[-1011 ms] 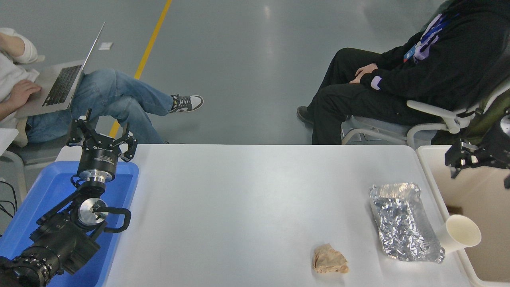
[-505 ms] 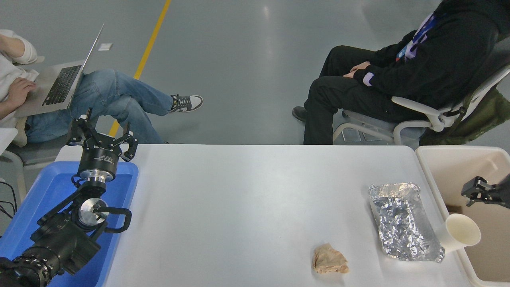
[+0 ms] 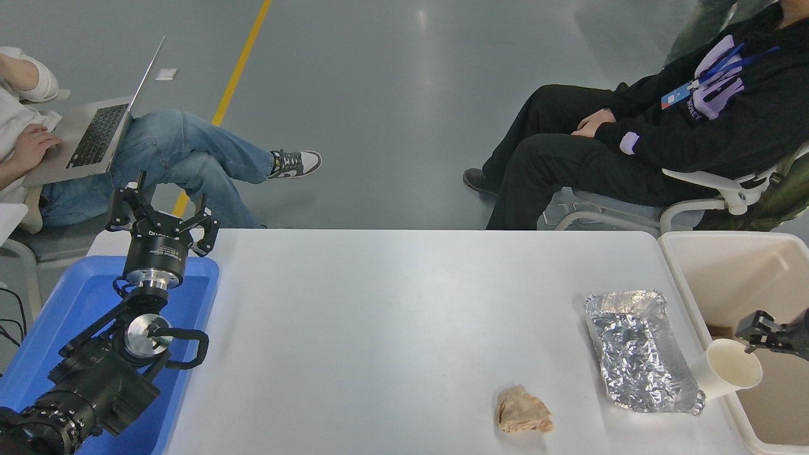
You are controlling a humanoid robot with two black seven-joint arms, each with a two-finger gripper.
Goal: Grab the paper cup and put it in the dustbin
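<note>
The cream paper cup (image 3: 725, 373) leans tilted at the table's right edge, between the foil tray and the dustbin's near wall, its mouth turned up and toward the bin. The beige dustbin (image 3: 681, 260) stands off the table's right side, and a dark patch shows on its floor. My right gripper (image 3: 758, 332) reaches in from the right edge over the bin, its tip just above the cup's rim; only the tip shows. My left gripper (image 3: 162, 216) stays parked at the lower left above the blue tray, its jaws spread and holding nothing.
A crinkled silver foil tray (image 3: 638, 352) lies just left of the cup. A crumpled brown paper wad (image 3: 523, 412) sits near the front edge. A blue tray (image 3: 76, 297) lies under the left arm. Two people sit beyond the far edge, one with a laptop (image 3: 101, 133).
My right gripper came down from high over the bin to just above the cup's rim. The person in black shifted in the chair. The cup and left arm stayed put.
</note>
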